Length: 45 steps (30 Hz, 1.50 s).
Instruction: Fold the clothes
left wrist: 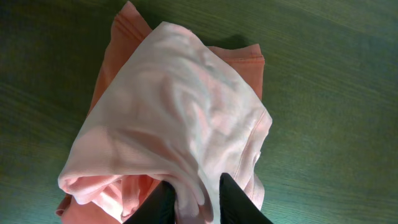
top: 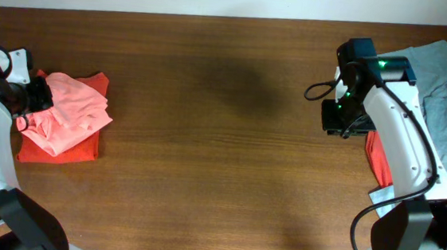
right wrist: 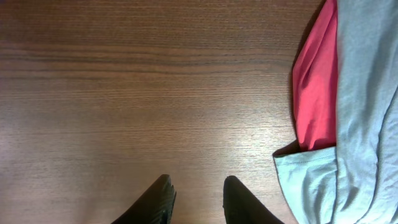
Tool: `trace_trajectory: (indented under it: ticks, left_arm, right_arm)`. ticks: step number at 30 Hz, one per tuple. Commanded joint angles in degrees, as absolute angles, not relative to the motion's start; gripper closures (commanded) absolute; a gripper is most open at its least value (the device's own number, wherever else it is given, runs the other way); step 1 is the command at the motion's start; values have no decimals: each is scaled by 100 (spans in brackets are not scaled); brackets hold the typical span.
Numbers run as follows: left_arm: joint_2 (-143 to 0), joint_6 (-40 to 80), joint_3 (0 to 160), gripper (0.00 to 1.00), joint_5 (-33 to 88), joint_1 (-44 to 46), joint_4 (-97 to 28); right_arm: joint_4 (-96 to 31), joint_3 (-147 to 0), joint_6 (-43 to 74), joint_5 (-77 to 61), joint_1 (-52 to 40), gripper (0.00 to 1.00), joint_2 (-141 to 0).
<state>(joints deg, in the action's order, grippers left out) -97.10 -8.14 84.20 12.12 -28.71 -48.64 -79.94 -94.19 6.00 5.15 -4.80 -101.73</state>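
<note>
Left gripper (left wrist: pixel 196 194) pinches a crumpled salmon-pink shirt (left wrist: pixel 174 112) atop an orange-red shirt (top: pixel 78 150) at the table's (top: pixel 206 140) left edge; right gripper (right wrist: pixel 198 186) hangs open above the wood, beside a grey-blue shirt (right wrist: pixel 367 93) and a red shirt (right wrist: pixel 314 93)

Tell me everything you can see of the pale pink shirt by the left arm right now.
The pale pink shirt is thin, soft-looking fabric, bunched into a loose rumpled mound, not folded flat, with a stitched hem visible along one edge. It sits at the left end of the table, on top of a flatter orange-red garment whose edges stick out beneath it. The left gripper pinches a fold at its near edge.
</note>
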Motion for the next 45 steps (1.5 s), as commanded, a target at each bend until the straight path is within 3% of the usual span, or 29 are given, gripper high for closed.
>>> trace_trajectory:
  ticks: [1, 19, 24, 30, 38, 45]
  left_arm:
    - [-9585, -829, 8449, 77, 1192, -2910, -4869]
    - [-8812, -23, 8449, 76, 1260, -3092, -4762]
    - [-9026, 550, 8449, 83, 1282, -3129, -4580]
    - [-9817, 709, 8449, 94, 3345, -3752, -4217]
    - [-10136, 410, 8447, 94, 4556, -4528, -3942]
    - [-10621, 165, 8423, 94, 4818, -4582, -3968]
  right_arm:
    - [-8012, -9518, 622, 569, -443, 68, -10042]
    - [-7961, -9515, 624, 567, -443, 67, -10044]
    - [-7975, -9515, 624, 565, -443, 67, -10044]
    - [-8014, -9515, 624, 567, -443, 67, -10044]
    - [-8016, -9515, 624, 565, -443, 67, -10060]
    - [-8047, -9515, 624, 563, -443, 67, -10060]
